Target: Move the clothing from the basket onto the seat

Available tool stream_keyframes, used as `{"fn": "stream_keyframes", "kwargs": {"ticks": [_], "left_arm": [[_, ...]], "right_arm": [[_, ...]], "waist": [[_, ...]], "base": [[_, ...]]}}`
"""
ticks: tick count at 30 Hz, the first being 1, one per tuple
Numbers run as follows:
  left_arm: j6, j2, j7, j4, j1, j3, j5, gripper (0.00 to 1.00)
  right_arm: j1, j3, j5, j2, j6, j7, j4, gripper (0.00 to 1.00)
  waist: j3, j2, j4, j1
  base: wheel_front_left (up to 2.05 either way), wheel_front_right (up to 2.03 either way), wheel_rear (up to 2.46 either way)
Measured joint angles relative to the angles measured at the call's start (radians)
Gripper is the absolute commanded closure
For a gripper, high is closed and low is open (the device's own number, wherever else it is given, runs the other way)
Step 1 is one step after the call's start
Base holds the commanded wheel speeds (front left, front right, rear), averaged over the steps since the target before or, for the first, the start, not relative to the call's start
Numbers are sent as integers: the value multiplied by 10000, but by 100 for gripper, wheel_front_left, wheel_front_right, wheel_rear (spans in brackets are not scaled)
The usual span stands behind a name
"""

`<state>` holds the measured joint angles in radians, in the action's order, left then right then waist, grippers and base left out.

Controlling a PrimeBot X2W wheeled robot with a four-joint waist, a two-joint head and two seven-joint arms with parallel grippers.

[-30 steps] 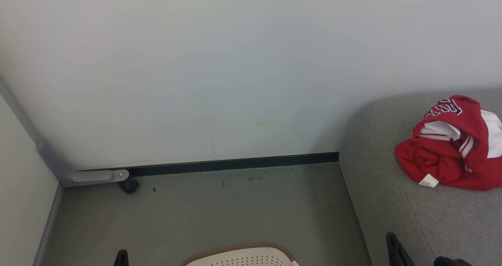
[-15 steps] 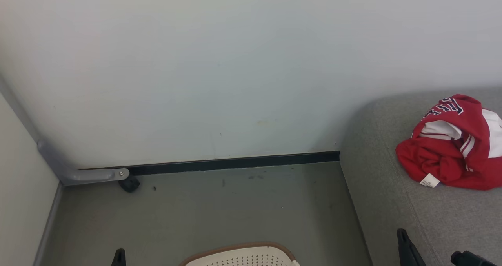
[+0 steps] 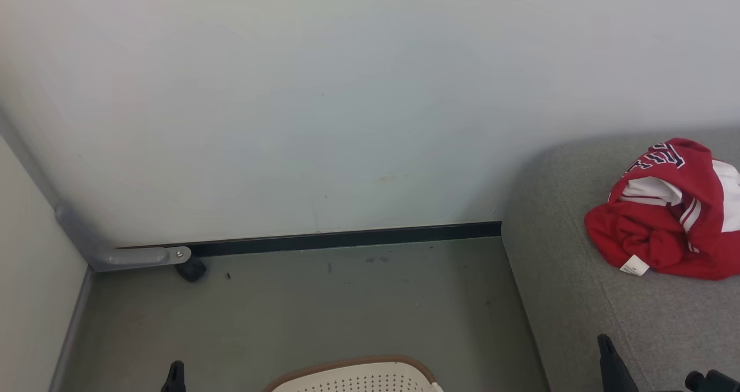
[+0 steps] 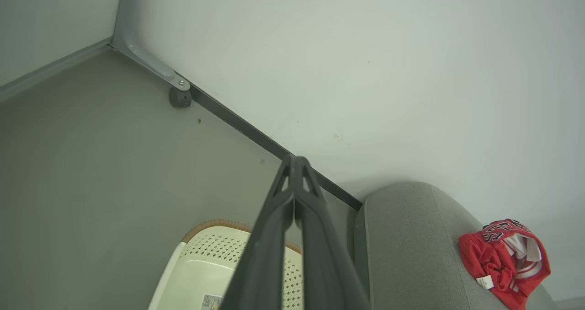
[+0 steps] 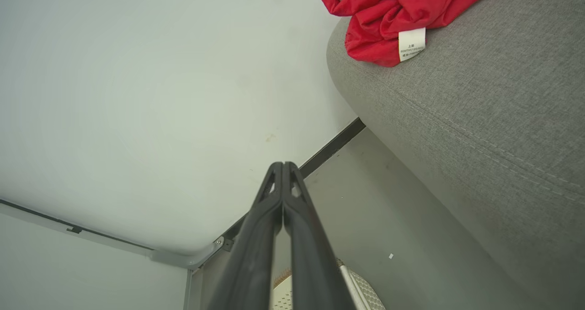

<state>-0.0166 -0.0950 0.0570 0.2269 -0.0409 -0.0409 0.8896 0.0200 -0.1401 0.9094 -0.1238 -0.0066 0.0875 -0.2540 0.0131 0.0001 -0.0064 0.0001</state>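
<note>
We see the clothing (image 3: 665, 224) lying in a crumpled red heap on the seat (image 3: 578, 311), at about three o'clock in the head view, near the cushion's rounded corner by the wall (image 3: 347, 91). Its white tag (image 3: 634, 265) sits at the heap's seven o'clock edge, resting on the grey fabric, and navy lettering shows at its twelve o'clock.

The basket (image 3: 355, 374) stands on the floor (image 3: 347, 299) at six o'clock, with the seat apart from it on its three o'clock side. In the left wrist view we make out part of its inside: pale perforated plastic and a small label (image 4: 211, 301). Whether any garment lies in the hidden part we cannot tell.

Our left gripper (image 4: 296, 161) has its two dark fingers pressed together tip to tip, with nothing between them. In the head view its tip shows at seven o'clock, beside the basket's nine o'clock side. Our right gripper (image 5: 282, 166) is likewise closed and empty. It shows at five o'clock in the head view, over the seat's near edge, with the clothing well apart at its one o'clock.

A black skirting strip (image 3: 347, 240) runs along the foot of the wall. At eight o'clock a grey bracket (image 3: 139, 257) ends just above a small black stopper (image 3: 191, 270).
</note>
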Motion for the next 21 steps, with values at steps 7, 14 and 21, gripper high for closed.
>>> {"fn": "stream_keyframes", "kwargs": {"ticks": [7,14,21], "left_arm": [[169,42,-207,102,194,161,934,100],[291,88,-460,190,354,334,1804,100],[523,186,-656,270,426,499,2660,100]], "right_arm": [[128,347,876,111,167,-263,-67,100],[149,696,1755,213,341,-527,-109,100],[254,1039,2589,293,485,-780,-159,100]], "waist": [[-19,0,8,0],[-38,0,16,0],[-57,0,24,0]], "base": [[0,0,0],[0,0,0],[0,0,0]]}}
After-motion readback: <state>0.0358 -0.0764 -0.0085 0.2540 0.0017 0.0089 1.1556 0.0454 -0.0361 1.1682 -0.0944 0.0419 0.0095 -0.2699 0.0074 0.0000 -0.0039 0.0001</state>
